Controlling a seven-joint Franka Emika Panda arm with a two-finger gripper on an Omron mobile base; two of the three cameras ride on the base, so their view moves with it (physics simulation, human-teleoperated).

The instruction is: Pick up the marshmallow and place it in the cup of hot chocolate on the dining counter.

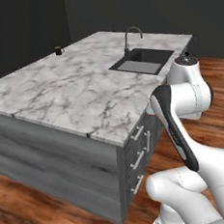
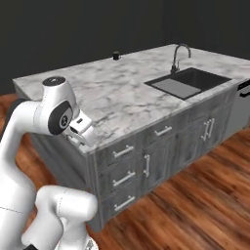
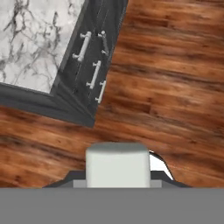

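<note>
The marshmallow (image 3: 117, 162), a white squarish block, sits at the bottom of the hand view with my gripper (image 3: 117, 180) shut on it; dark finger parts show on both sides of it. My hand (image 2: 81, 129) hangs beside the near corner of the dining counter (image 2: 122, 97), over the wood floor. The cup of hot chocolate (image 1: 58, 50), a small dark mug, stands at the counter's far edge (image 2: 116, 55), well away from the gripper. In the left base view my own arm hides the gripper.
A black sink (image 1: 143, 60) with a tall faucet (image 1: 128, 38) is set into the counter's right part (image 2: 191, 81). Grey drawers with metal handles (image 2: 124, 178) line the counter's side. Wood floor (image 3: 170, 87) lies below the hand.
</note>
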